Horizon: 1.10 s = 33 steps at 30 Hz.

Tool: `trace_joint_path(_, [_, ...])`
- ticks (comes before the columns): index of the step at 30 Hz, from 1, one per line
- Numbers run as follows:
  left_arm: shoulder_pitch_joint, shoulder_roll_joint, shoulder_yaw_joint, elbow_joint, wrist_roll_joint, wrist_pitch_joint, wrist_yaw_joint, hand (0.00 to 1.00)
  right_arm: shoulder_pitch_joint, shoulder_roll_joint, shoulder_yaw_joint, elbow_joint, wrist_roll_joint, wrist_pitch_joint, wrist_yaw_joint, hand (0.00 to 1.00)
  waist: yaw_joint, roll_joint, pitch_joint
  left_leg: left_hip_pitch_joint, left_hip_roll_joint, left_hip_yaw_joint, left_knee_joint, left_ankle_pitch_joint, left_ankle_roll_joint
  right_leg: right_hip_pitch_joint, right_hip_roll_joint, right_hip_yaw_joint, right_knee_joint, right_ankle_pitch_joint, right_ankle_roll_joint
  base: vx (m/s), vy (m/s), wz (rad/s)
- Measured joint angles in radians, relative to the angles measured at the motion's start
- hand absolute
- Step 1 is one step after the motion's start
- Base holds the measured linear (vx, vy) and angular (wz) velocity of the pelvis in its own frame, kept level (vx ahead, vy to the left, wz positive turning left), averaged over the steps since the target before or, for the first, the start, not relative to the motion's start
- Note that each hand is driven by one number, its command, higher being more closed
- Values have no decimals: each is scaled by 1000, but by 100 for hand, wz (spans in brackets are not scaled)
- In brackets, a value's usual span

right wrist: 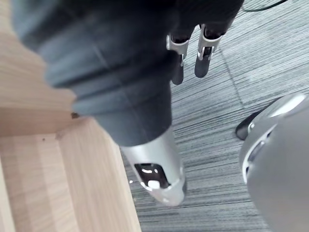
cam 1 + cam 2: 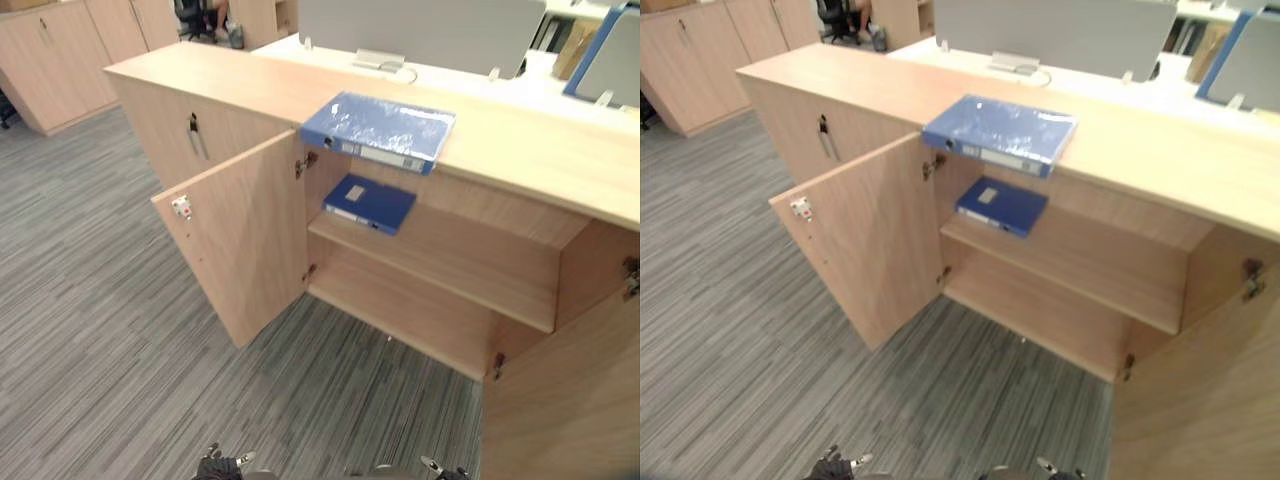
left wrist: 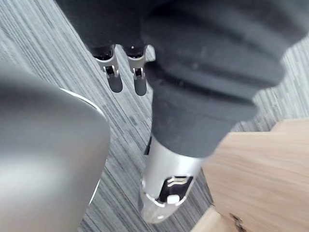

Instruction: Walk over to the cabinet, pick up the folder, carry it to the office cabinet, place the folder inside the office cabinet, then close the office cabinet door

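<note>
Fingers (image 3: pixel 139 77) of the left hand (image 3: pixel 207 82) are hanging straight and a little apart over the grey striped carpet (image 2: pixel 90 330), holding nothing. The right hand (image 1: pixel 111 72) is hanging the same way, its fingers (image 1: pixel 203 58) loose and empty, close beside a pale wooden panel. Both hands are also showing low at the near edge of the head views, the right one close to the cabinet (image 2: pixel 400 310). A light blue folder (image 2: pixel 378 130) is lying flat on the cabinet's worktop (image 2: pixel 250 85), its spine facing the room and its near edge jutting slightly past the front lip, right above the open compartment. Inside, a second folder (image 2: pixel 370 203) of darker blue is lying flat at the left end of the middle shelf (image 2: pixel 470 260), directly below the first. The left door (image 2: pixel 240 240) is standing swung out toward the room, and the right door (image 2: pixel 570 400) is standing open too, close at the near right. Next to the open part, a closed door (image 2: pixel 160 120) is carrying a slim handle (image 2: pixel 197 137). Behind the worktop a grey desk screen (image 2: pixel 420 30) is standing upright.
</note>
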Motion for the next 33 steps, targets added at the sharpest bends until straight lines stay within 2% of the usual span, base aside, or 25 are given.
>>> trace_joint_path(3, [-6, -4, -16, -21, -5, -4, 0, 0, -22, 0, 36, -1, -2, 1, -1, 0, 19, -7, -1, -87, -37, 17, 35, -102, 33, 48, -9, 82, -36, 5, -7, 301, 99, -78])
trace_joint_path(4, [-5, -4, -18, -27, -7, -6, 1, 0, -38, 0, 38, 0, -2, 2, -1, 0, 32, -10, 1, -124, -67, 20, -14, -154, 56, 65, -30, 123, -44, 21, 15, 295, 229, -116])
trace_joint_path(5, [-9, -3, -27, -28, -8, -12, 1, 0, -60, 4, 38, 3, -2, 3, -2, 0, 46, -17, 5, -150, -106, 4, -106, -184, 73, 82, -59, 175, -54, 23, 18, 268, 266, -122])
trace_joint_path(6, [-12, 0, -37, -28, -8, -13, 2, 0, -70, 8, 38, 2, -2, 2, -3, 0, 51, -20, 7, -157, -126, -11, -171, -189, 76, 92, -74, 198, -61, 23, 19, 258, 316, -121])
trace_joint_path(7, [-18, 7, -66, -25, -5, -13, 3, 0, -85, 12, 41, 3, -2, 2, -3, 0, 54, -19, 6, -158, -160, -75, -358, -172, 57, 107, -97, 231, -74, 22, 35, 289, 405, -115])
trace_joint_path(8, [-17, 12, -87, -12, -4, -15, 4, 0, -91, 11, 68, 7, -3, 2, -3, 0, 55, -13, 2, -139, -177, -155, -509, -41, 24, 116, -102, 263, -89, 9, 72, 342, 452, -108])
trace_joint_path(9, [-37, 40, -97, 15, -3, -13, 5, 0, -93, 41, 92, 10, -3, 2, -2, 0, 52, -37, 0, -115, -204, -131, -519, -48, 48, 133, -134, 272, -107, 21, 87, 281, 378, -66])
trace_joint_path(10, [-45, 50, -107, 25, 0, -12, 5, 0, -93, 48, 104, 9, -4, 2, -2, 0, 47, -52, -4, -104, -214, -119, -536, -51, 52, 128, -146, 268, -106, 37, 86, 224, 298, -36])
trace_joint_path(11, [-53, 63, -125, 41, 2, -12, 5, 0, -96, 53, 106, 9, -4, 2, -2, 0, 43, -64, -8, -91, -226, -98, -546, -61, 72, 119, -162, 269, -103, 65, 83, 165, 250, -28])
trace_joint_path(14, [-57, 80, -144, 79, 7, -10, 4, 0, -100, 56, 106, 35, -8, 1, 0, 0, 52, -79, -24, -25, -258, -8, -600, -60, 113, 113, -218, 309, -100, 89, 90, 202, 278, -64])
trace_joint_path(16, [-65, 95, -191, 104, 21, -7, -1, 0, -105, 55, 96, 59, -13, 3, 3, 0, 49, -80, -32, 21, -287, 7, -647, -47, 134, 104, -242, 329, -101, 89, 98, 170, 181, -64])
trace_joint_path(20, [-70, 122, -237, 119, 31, 0, -10, 0, -110, 46, 46, 88, -46, 10, 12, 0, 48, -80, -44, 51, -299, -8, -696, -45, 139, 55, -246, 345, -74, 99, 107, 70, 7, -59])
trace_joint_path(23, [-69, 99, -236, 121, 32, 1, -11, 0, -103, 23, 28, 83, -46, 12, 15, 0, 46, -61, -32, 128, -298, 8, -791, -38, 148, -31, -231, 341, 101, 83, 135, 27, -50, -55])
trace_joint_path(24, [-68, 91, -233, 120, 37, 2, -13, 0, -90, 11, 29, 70, -46, 12, 17, 0, 43, -57, -30, 166, -300, 28, -823, -33, 150, -88, -228, 334, 223, 82, 137, 4, -5, -45])
trace_joint_path(27, [-57, 82, -218, 119, 41, 2, -13, 0, -55, 7, 29, 52, -46, 11, 17, 0, 37, -53, -28, 218, -307, 54, -860, -32, 151, -136, -255, 265, 350, 87, 140, 48, 7, -32])
trace_joint_path(28, [-52, 79, -211, 118, 42, 3, -13, 0, -49, 2, 32, 51, -46, 11, 17, 0, 25, -49, -29, 233, -304, 56, -879, -31, 155, -154, -266, 221, 385, 70, 140, 85, -10, -17])
trace_joint_path(29, [-51, 78, -209, 118, 42, 3, -12, 0, -48, -2, 39, 51, -46, 12, 17, 0, 17, -46, -28, 238, -295, 56, -888, -30, 154, -164, -265, 186, 394, 33, 134, 97, -72, -13])
trace_joint_path(30, [-55, 76, -208, 120, 42, 3, -12, 0, -47, -4, 39, 48, -46, 12, 17, 0, 14, -40, -26, 238, -275, 54, -895, -30, 151, -194, -247, 147, 396, -32, 129, 104, -138, -6])
trace_joint_path(31, [-58, 73, -206, 122, 42, 4, -12, 0, -47, -10, 39, 44, -45, 11, 17, 0, 10, -31, -22, 239, -252, 52, -901, -32, 145, -220, -219, 118, 382, -58, 121, 107, -170, 2])
trace_joint_path(32, [-61, 70, -205, 130, 43, 5, -13, 0, -45, -15, 38, 43, -44, 11, 17, 0, 6, -22, -22, 242, -229, 45, -910, -31, 135, -240, -184, 98, 332, -60, 118, 125, -220, 26])
trace_joint_path(33, [-55, 75, -202, 135, 48, 7, -13, 0, -35, -9, 39, 38, -44, 11, 15, 0, 3, -32, -22, 253, -227, 27, -919, -26, 113, -234, -160, 93, 189, -24, 114, 157, -225, 41])
